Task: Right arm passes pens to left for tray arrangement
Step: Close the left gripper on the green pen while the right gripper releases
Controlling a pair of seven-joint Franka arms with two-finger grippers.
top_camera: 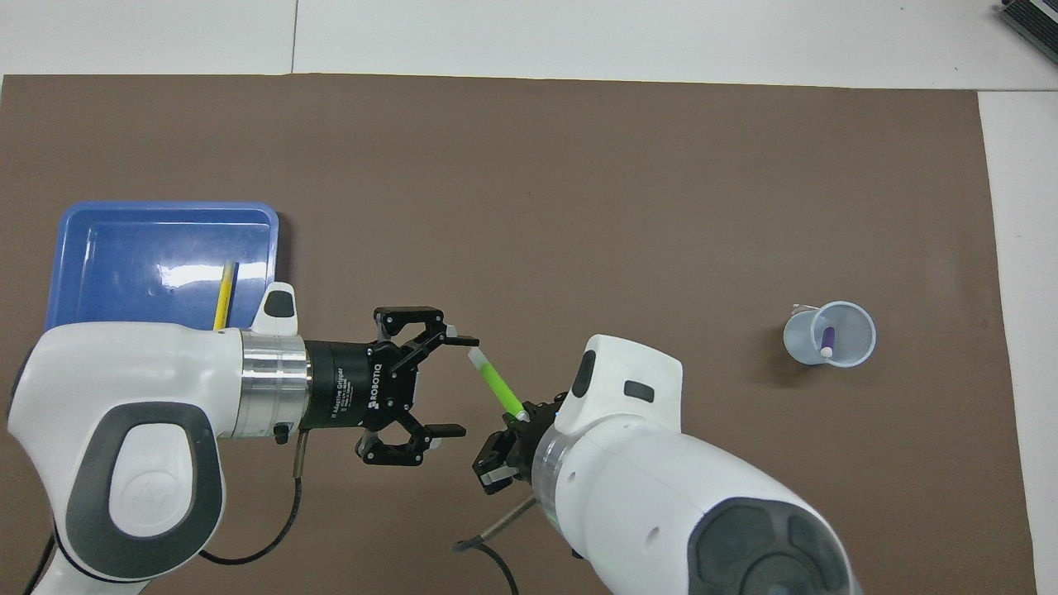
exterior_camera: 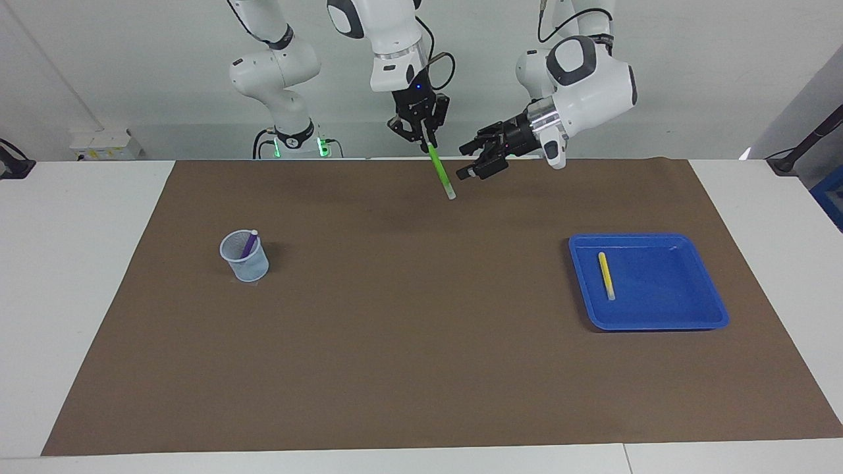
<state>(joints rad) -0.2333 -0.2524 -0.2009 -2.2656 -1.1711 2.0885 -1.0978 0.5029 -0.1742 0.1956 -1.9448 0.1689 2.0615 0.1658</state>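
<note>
The green pen is clamped at its top by the right gripper, hung slanting over the mat's robot-side edge, pale tip angled toward the left gripper. That gripper is spread wide and empty, just beside the tip. Farther out, the yellow pen is seen in the tray, the purple pen in the cup.

A: The tray looks like glossy blue plastic, glare on its floor. The mat?

B: Matt brown, paper-like, on a smooth white tabletop. The cup is translucent plastic; the arms' shells glossy white.
</note>
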